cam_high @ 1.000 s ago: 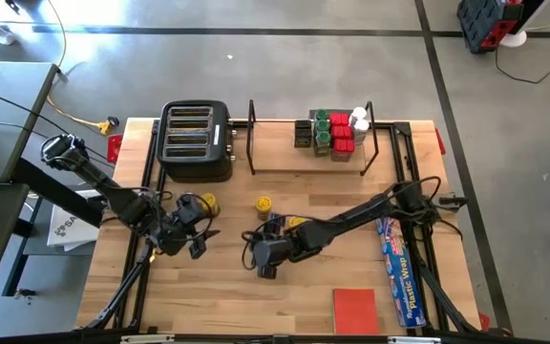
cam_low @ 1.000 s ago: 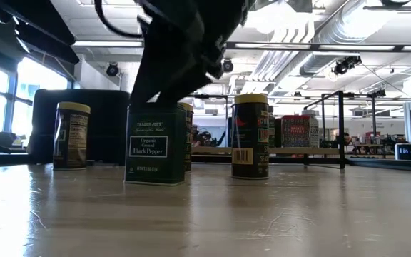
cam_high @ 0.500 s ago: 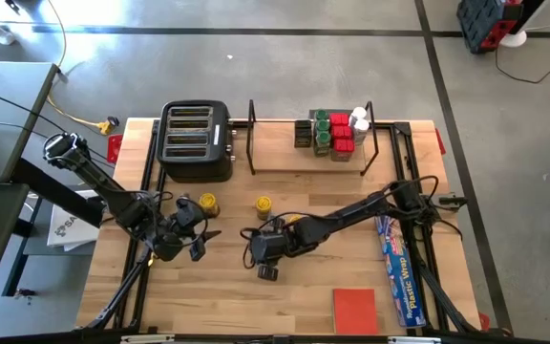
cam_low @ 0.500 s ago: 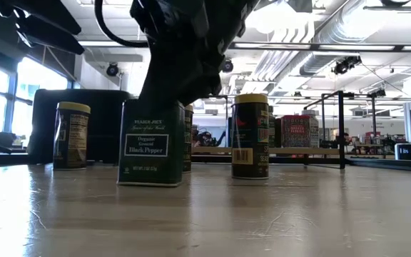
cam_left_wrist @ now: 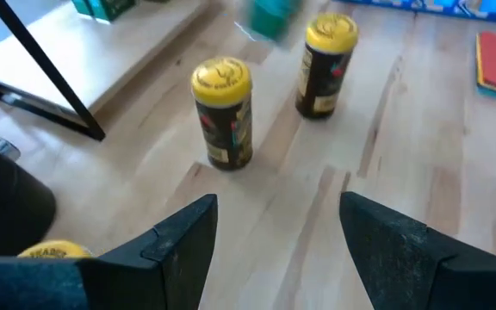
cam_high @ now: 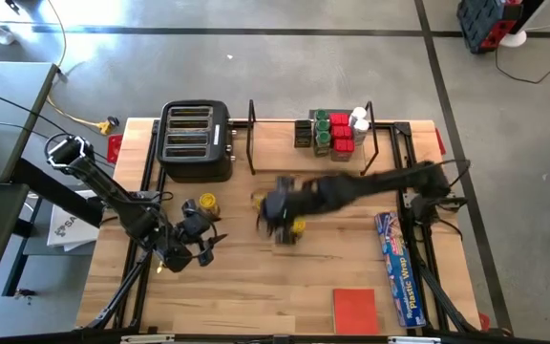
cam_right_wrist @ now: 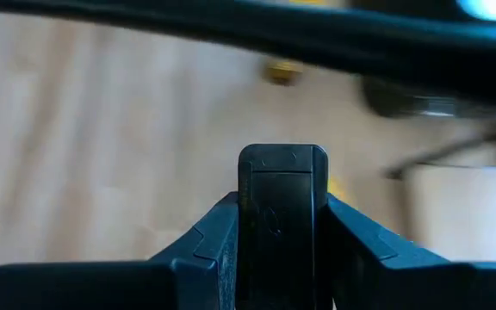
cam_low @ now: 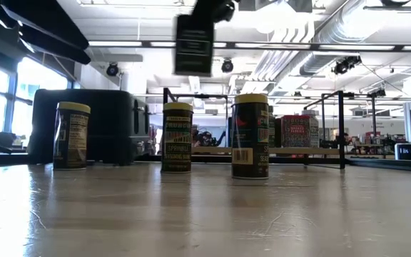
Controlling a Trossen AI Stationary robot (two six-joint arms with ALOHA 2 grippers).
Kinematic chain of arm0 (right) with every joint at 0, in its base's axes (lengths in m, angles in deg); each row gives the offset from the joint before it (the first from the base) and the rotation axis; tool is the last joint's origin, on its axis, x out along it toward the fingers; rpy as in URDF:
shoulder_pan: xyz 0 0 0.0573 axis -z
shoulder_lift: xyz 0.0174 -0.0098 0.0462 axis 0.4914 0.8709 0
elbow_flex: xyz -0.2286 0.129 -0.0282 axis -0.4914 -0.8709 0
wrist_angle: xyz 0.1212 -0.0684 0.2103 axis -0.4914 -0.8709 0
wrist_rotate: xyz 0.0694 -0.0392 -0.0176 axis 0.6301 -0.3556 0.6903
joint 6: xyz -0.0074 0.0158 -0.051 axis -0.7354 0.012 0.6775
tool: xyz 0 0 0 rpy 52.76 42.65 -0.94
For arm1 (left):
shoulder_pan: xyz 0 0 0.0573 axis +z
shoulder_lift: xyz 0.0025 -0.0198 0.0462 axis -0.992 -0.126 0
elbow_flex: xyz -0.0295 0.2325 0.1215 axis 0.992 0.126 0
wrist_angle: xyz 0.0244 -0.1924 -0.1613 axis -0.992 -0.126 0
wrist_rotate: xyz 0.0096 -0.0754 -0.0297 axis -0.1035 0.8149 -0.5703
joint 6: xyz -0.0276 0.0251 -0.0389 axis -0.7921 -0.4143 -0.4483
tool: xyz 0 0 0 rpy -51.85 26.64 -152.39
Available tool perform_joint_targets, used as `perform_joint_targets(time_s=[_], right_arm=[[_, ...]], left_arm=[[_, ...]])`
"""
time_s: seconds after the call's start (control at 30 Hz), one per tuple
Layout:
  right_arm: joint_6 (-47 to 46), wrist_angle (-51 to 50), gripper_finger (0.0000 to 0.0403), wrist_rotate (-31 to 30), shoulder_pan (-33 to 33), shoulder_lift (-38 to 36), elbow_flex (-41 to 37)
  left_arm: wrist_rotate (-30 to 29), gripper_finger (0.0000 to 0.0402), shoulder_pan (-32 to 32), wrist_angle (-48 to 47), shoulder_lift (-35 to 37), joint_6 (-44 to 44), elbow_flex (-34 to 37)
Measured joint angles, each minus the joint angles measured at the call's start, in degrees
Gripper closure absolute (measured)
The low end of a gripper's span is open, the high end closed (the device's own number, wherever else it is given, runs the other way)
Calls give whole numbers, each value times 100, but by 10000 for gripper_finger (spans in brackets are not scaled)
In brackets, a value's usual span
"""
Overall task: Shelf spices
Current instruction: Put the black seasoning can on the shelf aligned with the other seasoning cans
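My right gripper (cam_high: pixel 277 208) is shut on a dark black-pepper tin (cam_low: pixel 193 44), which is high above the table's middle. Three yellow-lidded spice jars stand on the table: one (cam_high: pixel 208 204) by my left gripper, one (cam_left_wrist: pixel 224 112) mid-table, one (cam_high: pixel 297 226) under the right arm. My left gripper (cam_high: pixel 203 245) hovers open at the left, pointing toward the jars with nothing between its fingers (cam_left_wrist: pixel 179 250). The shelf (cam_high: pixel 285 158) at the far edge holds several spices (cam_high: pixel 334 134) on its right half. My right gripper pinches the tin between its two fingers (cam_right_wrist: pixel 218 241), which lie on two opposite sides of the tin (cam_right_wrist: pixel 282 215). The arm comes slanting down from the table's right. The tin is lifted clear of the table and stays roughly upright (cam_low: pixel 193 44).
A black toaster (cam_high: pixel 197 141) stands left of the shelf. A blue plastic-wrap box (cam_high: pixel 399 268) lies along the right edge, and a flat red square (cam_high: pixel 354 311) lies at the near edge. Bare wood lies between the jars and the near edge.
My right gripper has taken hold of the black-pepper tin. It has lifted the tin off the table, swinging fast up and toward the far edge and the shelf. The tin now hangs well above the jars. My left gripper has dipped slightly toward the near edge.
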Motion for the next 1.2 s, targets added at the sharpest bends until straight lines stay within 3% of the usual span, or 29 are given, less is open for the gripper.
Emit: perform_joint_targets(time_s=[0.13,0.27,0.53,0.73,0.93,1.2], right_arm=[[743,-459,288,106,999,-410,-59],[1541,-507,288,835,1993,-383,-403],[2371,-65,288,1044,3143,-307,-1404],[2602,503,277,1138,3510,-307,-1955],[2760,599,234,1108,3605,-323,-1967],[2903,652,226,1014,3597,-335,-1958]], left_arm=[[-294,161,23,252,-134,6,0],[-341,161,120,622,-157,311,0],[-467,161,484,857,-155,841,-2],[-590,161,801,865,-152,918,-2],[-601,161,1025,916,-152,1030,-2],[-418,161,1153,1202,-152,1306,-2]])
